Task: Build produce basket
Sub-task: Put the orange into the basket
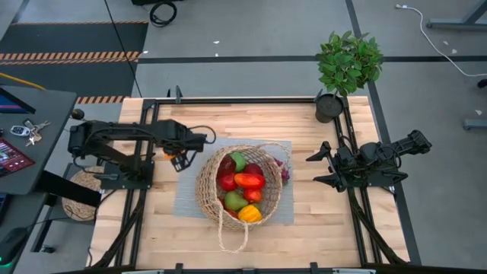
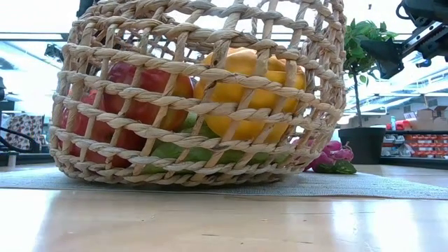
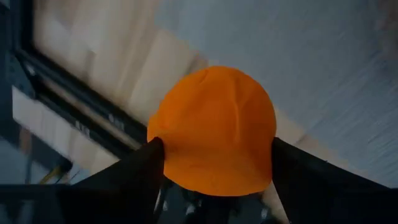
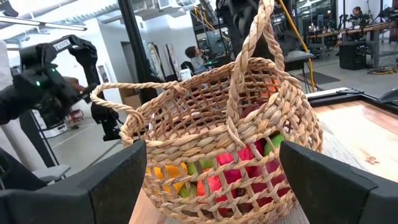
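Basket [image 1: 242,188]: nearly full. Left gripper [image 1: 179,159], at its 9 o'clock, is clamping an orange fruit [image 3: 213,129]. Purple grapes [image 1: 285,171] are waiting outside; right gripper [image 1: 318,168] is idling, spread empty.

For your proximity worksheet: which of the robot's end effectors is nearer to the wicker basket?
Left. The left end effector, gripping an orange piece of produce, sits just beside the basket rim. The right end effector, open and holding nothing, waits farther off on the basket's other side.

Wicker basket [image 4: 230,143] dead ahead btwn right gripper [image 4: 214,186] fingers, spread wide, not touching it. Produce [image 4: 230,174] inside: red, green, yellow pcs. Left arm [image 4: 50,81] beyond basket. Person [image 4: 194,59] in bkgd.
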`<state>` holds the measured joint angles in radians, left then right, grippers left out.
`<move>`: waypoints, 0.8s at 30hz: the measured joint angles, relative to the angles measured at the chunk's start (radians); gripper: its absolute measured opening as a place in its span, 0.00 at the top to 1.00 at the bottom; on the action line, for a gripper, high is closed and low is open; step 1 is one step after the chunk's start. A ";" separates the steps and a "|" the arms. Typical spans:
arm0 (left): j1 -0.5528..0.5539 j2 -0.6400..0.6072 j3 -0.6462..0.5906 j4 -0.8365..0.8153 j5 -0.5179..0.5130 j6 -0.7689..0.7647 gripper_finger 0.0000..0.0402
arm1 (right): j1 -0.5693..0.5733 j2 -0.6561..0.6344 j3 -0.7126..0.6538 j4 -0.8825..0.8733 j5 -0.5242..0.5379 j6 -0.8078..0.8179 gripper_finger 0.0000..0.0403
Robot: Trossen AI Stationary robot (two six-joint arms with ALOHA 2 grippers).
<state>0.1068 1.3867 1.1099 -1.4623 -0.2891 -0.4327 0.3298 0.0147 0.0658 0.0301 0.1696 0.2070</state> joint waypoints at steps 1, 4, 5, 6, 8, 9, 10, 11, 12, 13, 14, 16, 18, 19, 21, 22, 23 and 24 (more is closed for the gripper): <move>0.006 -0.005 0.022 0.003 -0.010 0.005 0.33 | 0.000 0.000 0.000 0.001 0.000 0.000 0.08; 0.018 -0.015 0.099 -0.003 -0.037 0.025 0.33 | 0.000 0.000 0.000 0.000 0.000 0.000 0.08; 0.021 -0.021 0.120 -0.003 -0.041 0.035 0.33 | 0.000 0.000 0.000 0.001 0.000 0.000 0.08; 0.021 -0.026 0.151 -0.001 -0.046 0.048 0.33 | 0.000 0.000 0.000 -0.001 0.000 0.000 0.08; 0.021 -0.031 0.207 0.008 -0.055 0.060 0.33 | 0.000 0.000 0.000 0.000 0.000 0.000 0.08; 0.021 -0.033 0.233 0.010 -0.059 0.073 0.33 | 0.000 0.000 0.000 0.002 0.000 0.000 0.08; 0.021 -0.033 0.262 0.014 -0.060 0.081 0.33 | 0.000 0.000 0.000 0.002 0.000 0.000 0.08; 0.019 -0.036 0.291 0.029 -0.066 0.091 0.33 | 0.000 0.000 0.000 0.001 0.000 0.000 0.08; 0.017 -0.039 0.318 0.050 -0.069 0.101 0.33 | 0.000 0.000 0.000 0.002 0.000 0.000 0.08; 0.014 -0.041 0.344 0.066 -0.070 0.108 0.33 | 0.000 0.000 0.000 0.004 0.000 0.000 0.08; 0.012 -0.043 0.367 0.079 -0.069 0.117 0.33 | 0.000 0.000 0.000 0.004 0.000 0.000 0.08; 0.004 -0.046 0.414 0.125 -0.069 0.138 0.33 | 0.000 0.000 0.000 0.004 0.000 0.000 0.08; -0.007 -0.047 0.454 0.174 -0.068 0.160 0.33 | 0.000 0.000 0.000 0.006 0.000 0.000 0.08; -0.014 -0.047 0.474 0.191 -0.068 0.174 0.33 | 0.000 0.000 0.000 0.006 0.000 0.000 0.08; -0.032 -0.046 0.511 0.234 -0.054 0.191 0.33 | 0.000 0.000 0.000 0.006 0.000 0.000 0.08; -0.040 -0.046 0.529 0.255 -0.042 0.204 0.33 | 0.000 0.000 0.000 0.006 0.000 0.000 0.08; -0.048 -0.046 0.543 0.273 -0.025 0.212 0.33 | 0.000 0.000 0.000 0.006 0.000 0.000 0.08; -0.058 -0.046 0.553 0.296 0.001 0.229 0.33 | 0.000 0.000 0.000 0.006 0.000 0.000 0.08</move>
<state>0.0491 1.3403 1.6630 -1.1659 -0.2886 -0.2040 0.3298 0.0147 0.0654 0.0357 0.1696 0.2071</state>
